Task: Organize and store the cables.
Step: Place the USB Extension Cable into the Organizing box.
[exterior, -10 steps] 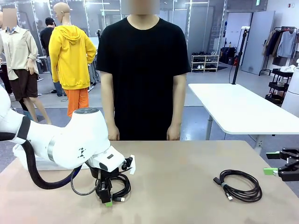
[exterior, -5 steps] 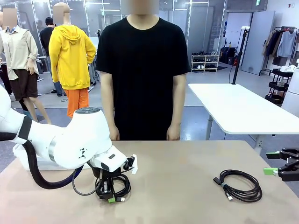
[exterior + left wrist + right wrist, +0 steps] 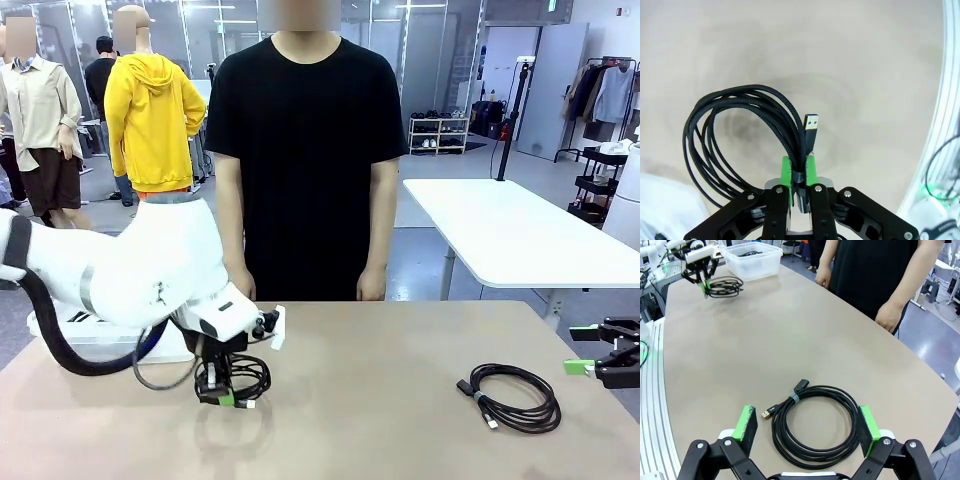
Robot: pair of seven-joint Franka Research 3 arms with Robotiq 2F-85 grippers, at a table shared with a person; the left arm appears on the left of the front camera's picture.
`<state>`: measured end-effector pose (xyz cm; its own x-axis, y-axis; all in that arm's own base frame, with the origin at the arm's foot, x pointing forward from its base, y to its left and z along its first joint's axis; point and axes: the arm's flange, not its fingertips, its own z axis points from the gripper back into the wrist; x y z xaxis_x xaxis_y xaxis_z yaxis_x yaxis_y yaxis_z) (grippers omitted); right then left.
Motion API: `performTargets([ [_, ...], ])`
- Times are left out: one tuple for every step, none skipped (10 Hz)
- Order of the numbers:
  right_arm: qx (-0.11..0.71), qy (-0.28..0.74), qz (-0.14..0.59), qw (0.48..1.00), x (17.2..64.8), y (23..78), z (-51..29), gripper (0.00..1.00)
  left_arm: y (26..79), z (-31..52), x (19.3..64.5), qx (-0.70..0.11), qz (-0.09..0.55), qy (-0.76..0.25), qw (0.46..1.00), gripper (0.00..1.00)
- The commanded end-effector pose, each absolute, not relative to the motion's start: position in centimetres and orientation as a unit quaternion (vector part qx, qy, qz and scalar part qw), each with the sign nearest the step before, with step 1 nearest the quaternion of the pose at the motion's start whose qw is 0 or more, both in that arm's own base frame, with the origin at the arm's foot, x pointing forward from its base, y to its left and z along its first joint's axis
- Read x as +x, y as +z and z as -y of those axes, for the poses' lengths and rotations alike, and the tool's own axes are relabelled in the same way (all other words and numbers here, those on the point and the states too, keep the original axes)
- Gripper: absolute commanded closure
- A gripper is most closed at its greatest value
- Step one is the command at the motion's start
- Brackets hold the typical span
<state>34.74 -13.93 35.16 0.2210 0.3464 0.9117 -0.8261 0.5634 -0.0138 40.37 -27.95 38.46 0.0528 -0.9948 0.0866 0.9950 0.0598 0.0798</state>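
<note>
Left gripper (image 3: 799, 172): clenched on the first coiled cable (image 3: 740, 130), green pads pinching the bundled strands. Loop hanging out to one side of the fingers, clear of the table (image 3: 790, 45), with its shadow on the surface beneath. USB plug (image 3: 810, 125) with blue insert standing just past the fingertips. Clear plastic bin (image 3: 752, 267) near this gripper, black cord inside.

Right gripper (image 3: 806, 416): released, jaws spread wide, grasping nothing. Poised above the second coiled cable (image 3: 815, 425), which lies flat on the table between the two pads, touching neither.

Person (image 3: 305, 150): standing at the far edge, arms down, well apart from both grippers.
</note>
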Motion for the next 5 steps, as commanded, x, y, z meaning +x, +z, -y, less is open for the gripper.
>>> performTargets([
  [0.25,0.385,0.482,0.747,34.8,35.3,13.7,0.0,43.3,26.1,40.0,0.021,0.047,-0.717,0.695,0.98],
  [0.25,0.385,0.482,0.747,34.8,35.3,13.7,0.0,44.6,25.6,40.0,0.025,0.048,-0.729,0.682,0.98],
  [0.25,0.385,0.482,0.747,34.8,35.3,13.7,0.0,46.5,24.9,39.8,0.032,0.059,-0.736,0.673,0.98],
  [0.25,0.385,0.482,0.747,34.8,35.3,13.7,0.0,47.1,24.6,39.8,0.04,0.065,-0.74,0.668,0.98],
  [0.25,0.385,0.482,0.747,34.8,35.3,13.7,0.0,47.5,24.9,39.7,0.044,0.068,-0.751,0.655,0.98],
])
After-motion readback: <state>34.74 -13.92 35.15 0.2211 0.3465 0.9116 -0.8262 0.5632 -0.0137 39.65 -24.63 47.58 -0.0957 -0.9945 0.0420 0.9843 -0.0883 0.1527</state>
